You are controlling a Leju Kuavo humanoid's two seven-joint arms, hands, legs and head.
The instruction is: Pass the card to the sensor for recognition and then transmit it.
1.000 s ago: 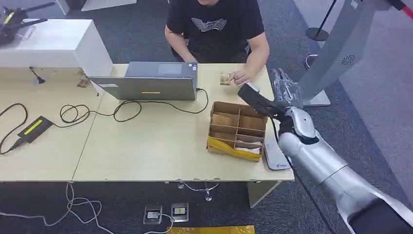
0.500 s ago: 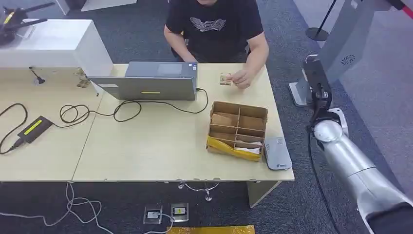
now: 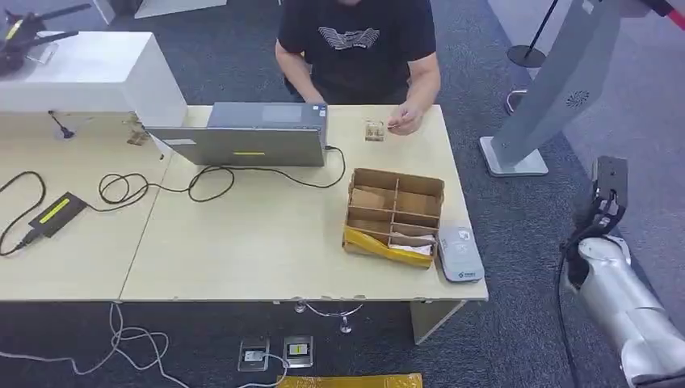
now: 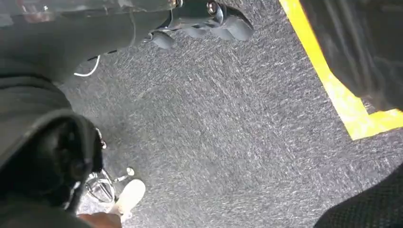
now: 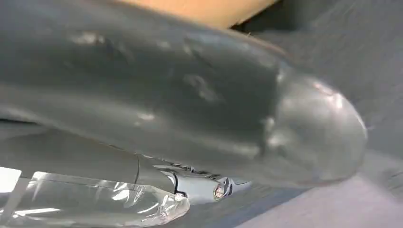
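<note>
Right hand: in your right wrist view the thick grey thumb of the right hand (image 5: 190, 109) lay across the frame, with clear plastic wrap under it at the lower left. I could not tell whether this hand was released, clenched or grasping something.
Right arm: in the head view the silver right arm (image 3: 622, 299) stood at the lower right of the frame, beside the table and over the carpet.
Left hand: in your left wrist view the dark fingers of the left hand (image 4: 204, 16) were at the top of the frame, above grey carpet. I could see nothing in them, but I could not tell whether they were spread or curled.
Card: a small flat thing, probably the card (image 3: 373, 131), lay on the table (image 3: 242, 250) in the upper middle of the head view, just beside the hand of the person (image 3: 404, 121).
Sensor: the grey sensor (image 3: 459, 255) lay flat at the right edge of the table, touching the right side of the box (image 3: 394, 217).
Box: it was cardboard with compartments, and one of the lower ones held white paper.
Laptop: the laptop (image 3: 257, 133) stood to the left of the card, in front of the person.
</note>
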